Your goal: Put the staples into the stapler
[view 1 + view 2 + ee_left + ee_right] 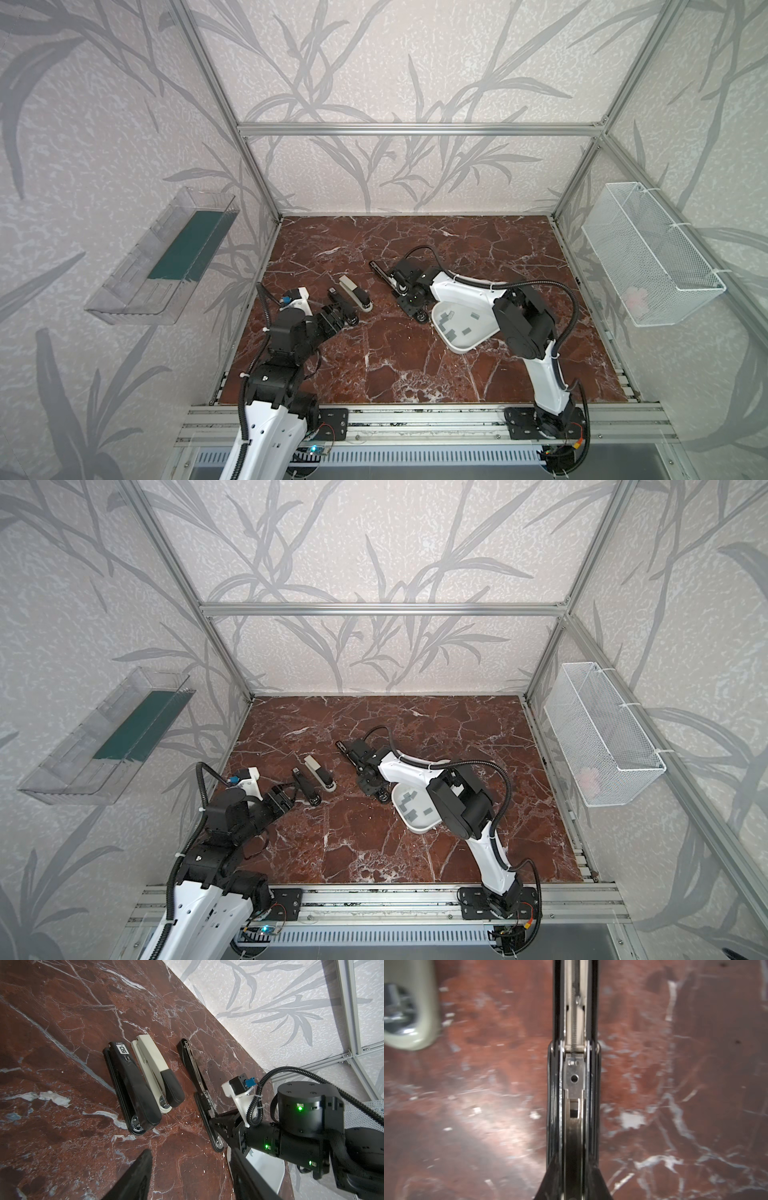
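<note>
Bench (pixel 415 365) red marble, walls (pixel 374 62) leaf-papered; right gripper (pixel 574 1161) clamped on open stapler (pixel 574 1084); left gripper (pixel 189 1153) parted, empty, by left edge.

A white plastic tray (pixel 419 828) of small grey staple strips (pixel 405 799) sits on the red-brown marble tabletop (pixel 374 845). The right gripper (pixel 371 782) covers a long opened black stapler (pixel 342 747). A closed black stapler (pixel 305 787) and a beige stapler (pixel 313 766) lie by the left gripper (pixel 296 794).

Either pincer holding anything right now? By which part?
Right pincer grips the open stapler by its sides, away from the hinge. Left pincer is empty.
</note>
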`<state>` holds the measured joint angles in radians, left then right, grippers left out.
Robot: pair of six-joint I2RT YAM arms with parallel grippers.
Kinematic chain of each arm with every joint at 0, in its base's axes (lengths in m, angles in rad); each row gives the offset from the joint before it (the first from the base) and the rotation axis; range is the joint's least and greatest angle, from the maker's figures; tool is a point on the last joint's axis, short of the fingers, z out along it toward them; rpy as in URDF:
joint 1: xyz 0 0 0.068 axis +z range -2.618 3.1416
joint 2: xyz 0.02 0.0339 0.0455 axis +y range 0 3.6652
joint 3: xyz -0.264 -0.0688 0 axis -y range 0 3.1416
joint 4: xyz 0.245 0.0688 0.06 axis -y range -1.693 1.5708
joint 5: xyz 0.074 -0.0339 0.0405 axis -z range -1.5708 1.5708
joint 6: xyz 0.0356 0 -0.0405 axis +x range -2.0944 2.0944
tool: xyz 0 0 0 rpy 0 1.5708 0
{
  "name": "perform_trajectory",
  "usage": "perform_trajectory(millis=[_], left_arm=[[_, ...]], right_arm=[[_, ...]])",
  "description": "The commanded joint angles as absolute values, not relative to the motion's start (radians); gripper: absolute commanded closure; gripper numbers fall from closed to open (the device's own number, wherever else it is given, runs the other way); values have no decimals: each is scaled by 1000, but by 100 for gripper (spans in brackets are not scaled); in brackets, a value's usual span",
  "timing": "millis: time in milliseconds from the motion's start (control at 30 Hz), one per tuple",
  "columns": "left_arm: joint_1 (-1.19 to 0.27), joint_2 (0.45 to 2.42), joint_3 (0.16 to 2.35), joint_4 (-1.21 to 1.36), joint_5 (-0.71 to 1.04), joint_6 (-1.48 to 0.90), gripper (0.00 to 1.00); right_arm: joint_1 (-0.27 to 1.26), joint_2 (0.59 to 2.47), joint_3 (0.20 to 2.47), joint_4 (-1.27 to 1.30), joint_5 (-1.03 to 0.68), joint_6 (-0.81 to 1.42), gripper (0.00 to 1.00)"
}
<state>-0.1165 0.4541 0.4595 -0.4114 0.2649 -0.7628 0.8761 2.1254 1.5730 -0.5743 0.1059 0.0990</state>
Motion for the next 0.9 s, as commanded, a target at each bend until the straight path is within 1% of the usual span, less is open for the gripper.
perform_trajectory(millis=[0, 133, 233, 267, 400, 533, 600, 733, 867], left_arm=[[-112, 448, 472, -410, 279, -767, 38], [-112, 443, 469, -411, 276, -768, 38], [-112, 443, 465, -404, 281, -773, 38], [-113, 445, 462, -399, 284, -774, 38], [-112, 455, 462, -380, 291, -778, 38], [-112, 487, 460, -334, 301, -775, 38], [-113, 514, 456, -307, 306, -773, 38], [-114, 573, 437, -225, 308, -779, 38], [-114, 635, 437, -136, 296, -783, 38]], right_arm=[[931, 2076, 1531, -592, 108, 93, 88], [1004, 2010, 1422, -550, 68, 95, 89], [1017, 1947, 1298, -514, 45, 137, 91], [1047, 1921, 1242, -498, 42, 160, 91], [1079, 1798, 1061, -445, 61, 228, 90], [1131, 1714, 974, -439, 73, 258, 89], [1148, 1672, 946, -434, 72, 256, 87], [1168, 1653, 927, -424, 99, 227, 83], [1169, 1639, 962, -459, 144, 196, 72]])
